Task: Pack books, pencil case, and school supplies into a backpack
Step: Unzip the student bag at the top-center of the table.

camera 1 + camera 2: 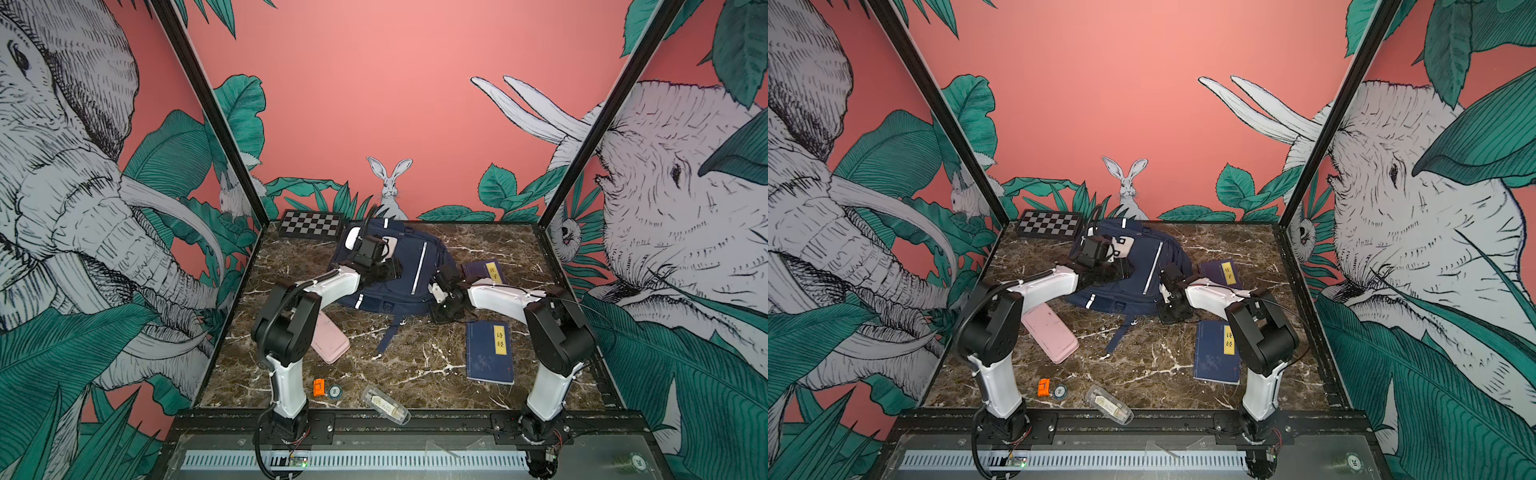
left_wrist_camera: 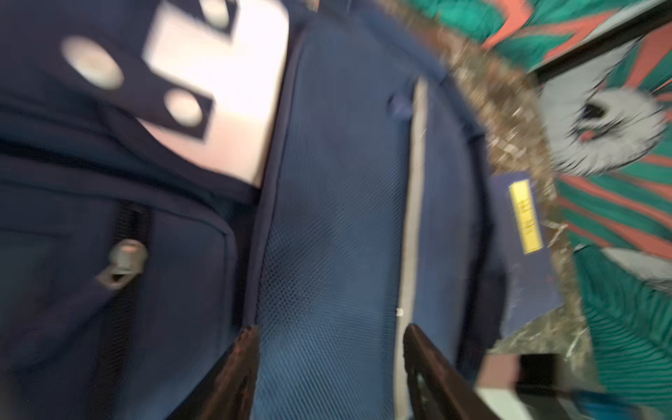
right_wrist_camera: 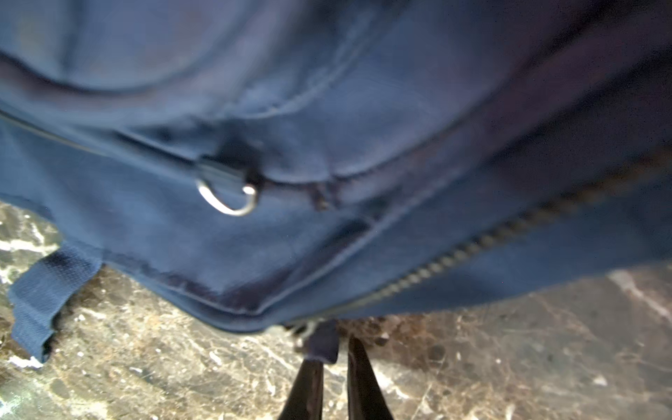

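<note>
The navy backpack (image 1: 409,266) (image 1: 1138,266) lies flat at the back middle of the marble table. My left gripper (image 2: 330,329) hovers over its mesh side panel (image 2: 327,218), open, nothing between the fingers. My right gripper (image 3: 332,351) sits at the backpack's (image 3: 327,109) near right corner, its jaws a narrow gap apart. The dark zipper pull (image 3: 322,342) rests at one fingertip, outside the gap. One book (image 1: 488,351) (image 1: 1217,351) lies front right, another book (image 1: 486,270) (image 1: 1221,272) (image 2: 523,247) beside the backpack. The pink pencil case (image 1: 330,343) (image 1: 1050,332) lies left, partly under my left arm.
A chessboard (image 1: 311,224) leans at the back left corner. Near the front edge lie an orange item (image 1: 318,387), a round token (image 1: 335,390) and a clear plastic case (image 1: 386,405). A backpack strap (image 1: 388,336) trails toward the front.
</note>
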`<state>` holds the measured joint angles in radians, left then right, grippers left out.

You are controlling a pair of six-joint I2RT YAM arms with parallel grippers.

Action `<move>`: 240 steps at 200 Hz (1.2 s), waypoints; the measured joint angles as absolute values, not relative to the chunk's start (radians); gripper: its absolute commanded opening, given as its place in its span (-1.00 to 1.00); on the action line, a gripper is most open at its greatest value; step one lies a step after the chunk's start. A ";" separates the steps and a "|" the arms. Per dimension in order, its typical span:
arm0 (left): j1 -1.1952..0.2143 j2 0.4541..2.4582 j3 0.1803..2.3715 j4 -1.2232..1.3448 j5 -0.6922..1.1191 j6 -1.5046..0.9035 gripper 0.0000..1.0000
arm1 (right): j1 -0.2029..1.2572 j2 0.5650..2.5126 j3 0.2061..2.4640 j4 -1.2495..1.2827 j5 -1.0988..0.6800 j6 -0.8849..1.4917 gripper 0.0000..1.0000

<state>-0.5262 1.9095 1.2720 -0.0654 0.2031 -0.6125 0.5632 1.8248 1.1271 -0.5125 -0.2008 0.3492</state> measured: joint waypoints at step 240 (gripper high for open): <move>-0.577 1.940 1.374 -0.262 0.171 -0.388 0.16 | 0.546 1.678 0.992 -0.307 -0.231 0.333 -1.00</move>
<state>-0.5774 1.9396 1.3739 -0.2623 0.1707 -0.3878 0.5457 1.6775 0.9916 -0.3073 -0.2306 0.3332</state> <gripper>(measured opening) 0.586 0.057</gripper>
